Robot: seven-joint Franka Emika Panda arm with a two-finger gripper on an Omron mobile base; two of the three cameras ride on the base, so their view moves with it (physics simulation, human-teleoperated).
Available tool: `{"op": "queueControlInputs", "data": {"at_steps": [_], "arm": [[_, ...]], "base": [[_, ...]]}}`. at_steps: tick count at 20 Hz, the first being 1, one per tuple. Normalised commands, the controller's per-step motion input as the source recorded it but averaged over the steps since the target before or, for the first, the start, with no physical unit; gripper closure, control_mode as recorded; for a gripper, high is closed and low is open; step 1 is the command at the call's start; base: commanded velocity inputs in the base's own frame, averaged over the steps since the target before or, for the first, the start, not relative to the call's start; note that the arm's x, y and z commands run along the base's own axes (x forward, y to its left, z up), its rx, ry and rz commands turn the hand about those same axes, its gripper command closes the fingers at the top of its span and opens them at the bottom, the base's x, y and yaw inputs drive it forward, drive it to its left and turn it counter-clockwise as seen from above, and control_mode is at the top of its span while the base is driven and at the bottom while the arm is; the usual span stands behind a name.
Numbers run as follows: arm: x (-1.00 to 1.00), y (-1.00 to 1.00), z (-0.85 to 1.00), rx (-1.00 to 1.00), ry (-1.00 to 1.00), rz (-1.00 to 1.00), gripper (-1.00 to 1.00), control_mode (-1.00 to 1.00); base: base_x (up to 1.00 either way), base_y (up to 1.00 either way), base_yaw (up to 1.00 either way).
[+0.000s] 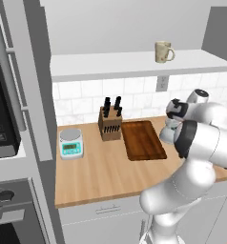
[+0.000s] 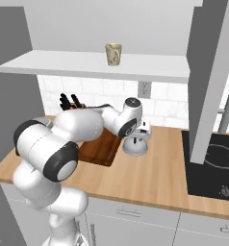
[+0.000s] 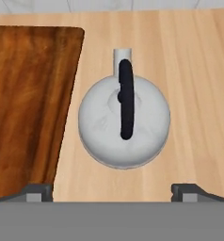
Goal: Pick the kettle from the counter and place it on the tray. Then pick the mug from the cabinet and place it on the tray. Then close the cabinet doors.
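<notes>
Looming white arm links take up the lower right of the left base view; past them the kettle (image 1: 167,134) peeks out on the counter (image 1: 96,171), just beside the right edge of the bare tray (image 1: 143,139). A knife block (image 1: 109,125) and a teal-faced scale (image 1: 70,143) stand further left, and the mug (image 1: 163,51) waits on the shelf of the open cabinet (image 1: 134,64)

From the right base view, the wrist hangs directly over the kettle, which sits on the worktop with the tray's corner near it

Looking down the hand view, the gripper (image 3: 118,190) is spread wide and empty, one fingertip (image 3: 37,192) on each side of the kettle, with its spout pointing away. Its black arched handle (image 3: 125,99) runs fore and aft between the jaws. My guess: a rigid, fairly light metal shell, smooth and curved, so the dome would slip; the thin stiff handle is the sound place to pinch, near its middle by the knob
</notes>
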Motion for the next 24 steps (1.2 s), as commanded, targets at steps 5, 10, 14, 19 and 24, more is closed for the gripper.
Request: {"op": "queueControlInputs", "data": {"at_steps": [5, 10, 14, 19, 24], "arm": [[0.31, -0.04, -0.13, 0.0, 0.0, 0.0, -1.0, -1.0], [0.2, 0.0, -0.18, 0.0, 0.0, 0.0, -1.0, -1.0], [0.18, -0.04, -0.16, 0.0, 0.0, 0.0, -1.0, -1.0], [0.14, -0.02, -0.11, 0.0, 0.0, 0.0, -1.0, -1.0], [0.12, 0.0, -0.08, 0.0, 0.0, 0.0, -1.0, -1.0]], "base": [[0.0, 0.0, 0.0], [0.0, 0.0, 0.0], [0.0, 0.0, 0.0], [0.0, 0.0, 0.0], [0.0, 0.0, 0.0]]}}
